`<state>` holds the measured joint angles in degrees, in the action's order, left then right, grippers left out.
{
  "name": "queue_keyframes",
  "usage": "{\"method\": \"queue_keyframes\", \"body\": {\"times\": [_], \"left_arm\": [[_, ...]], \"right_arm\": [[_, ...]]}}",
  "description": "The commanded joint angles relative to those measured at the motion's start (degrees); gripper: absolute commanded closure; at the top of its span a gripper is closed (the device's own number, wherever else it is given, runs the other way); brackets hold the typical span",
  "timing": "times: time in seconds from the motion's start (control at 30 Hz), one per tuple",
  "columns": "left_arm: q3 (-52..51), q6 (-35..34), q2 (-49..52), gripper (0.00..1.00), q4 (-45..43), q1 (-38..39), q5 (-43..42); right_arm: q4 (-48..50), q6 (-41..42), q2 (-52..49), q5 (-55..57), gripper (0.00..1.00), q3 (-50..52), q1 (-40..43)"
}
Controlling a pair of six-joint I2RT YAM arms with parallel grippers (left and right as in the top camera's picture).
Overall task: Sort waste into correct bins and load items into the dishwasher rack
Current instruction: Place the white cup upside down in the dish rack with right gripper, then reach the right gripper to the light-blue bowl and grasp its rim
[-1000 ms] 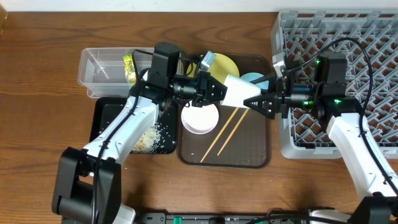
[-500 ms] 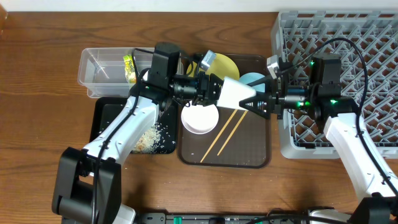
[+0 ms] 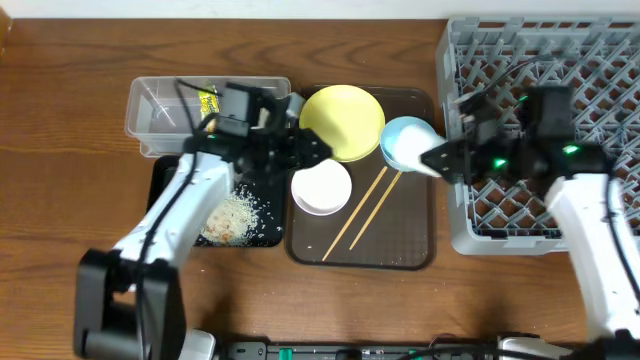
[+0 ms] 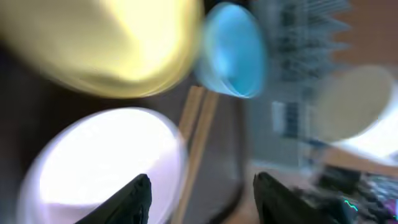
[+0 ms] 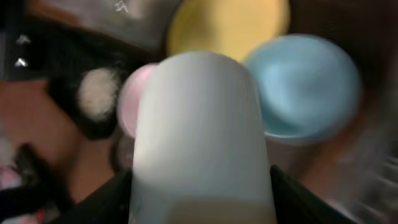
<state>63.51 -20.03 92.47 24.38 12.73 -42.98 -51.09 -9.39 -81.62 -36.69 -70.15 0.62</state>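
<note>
The right end effector point(image 3: 438, 160) pinches the cup point(image 5: 199, 124) at the edge of the tray point(image 3: 400, 245), just beside the blue bowl point(image 3: 403, 140); the left end effector point(image 4: 202, 180) hangs spread and empty near the white bowl point(image 3: 321, 188). A steady swing to the rack point(image 3: 600, 60), seating the cup squarely in one cell before release, looks wise.
</note>
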Motion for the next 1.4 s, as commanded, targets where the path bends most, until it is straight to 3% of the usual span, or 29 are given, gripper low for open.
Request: {"method": "queue_keyframes", "body": {"times": [0.0,0.13,0.23,0.67,1.0,1.03,1.1,1.17,1.23,1.37], "left_arm": [[0.55,6.10,-6.60,0.44,4.98,-2.40,17.70],[0.55,6.08,-12.24,0.41,12.00,-4.33,29.49],[0.52,6.10,-15.41,0.40,14.51,-4.85,33.31],[0.48,6.03,-17.22,0.39,15.45,-4.83,33.40],[0.48,6.05,-17.22,0.38,15.45,-4.83,33.40],[0.48,6.05,-17.22,0.38,15.45,-4.83,33.42],[0.48,6.05,-17.22,0.38,15.45,-4.83,33.42],[0.48,6.05,-17.25,0.38,15.50,-4.83,33.42],[0.48,6.05,-17.22,0.34,15.67,-4.83,33.42],[0.48,6.08,-17.22,0.33,16.52,-4.85,33.44]], "right_arm": [[-5.79,0.81,2.34,14.69,0.69,-8.87,2.67],[-14.62,4.52,2.23,27.17,0.71,-15.17,5.01],[-17.18,7.91,2.21,34.14,0.71,-15.89,6.78],[-24.11,12.59,-9.35,40.79,0.69,-15.89,18.95],[-21.73,12.59,-18.18,39.63,0.68,-15.89,19.98],[-21.35,12.57,-19.08,39.36,0.66,-15.89,19.98],[-20.65,12.57,-20.74,37.59,0.51,-15.89,19.93],[-20.22,12.55,-21.94,34.47,0.32,-15.89,19.93],[-19.76,12.55,-22.73,30.95,0.04,-15.89,19.93],[-19.34,12.55,-22.62,28.15,0.01,-16.24,19.98]]}}
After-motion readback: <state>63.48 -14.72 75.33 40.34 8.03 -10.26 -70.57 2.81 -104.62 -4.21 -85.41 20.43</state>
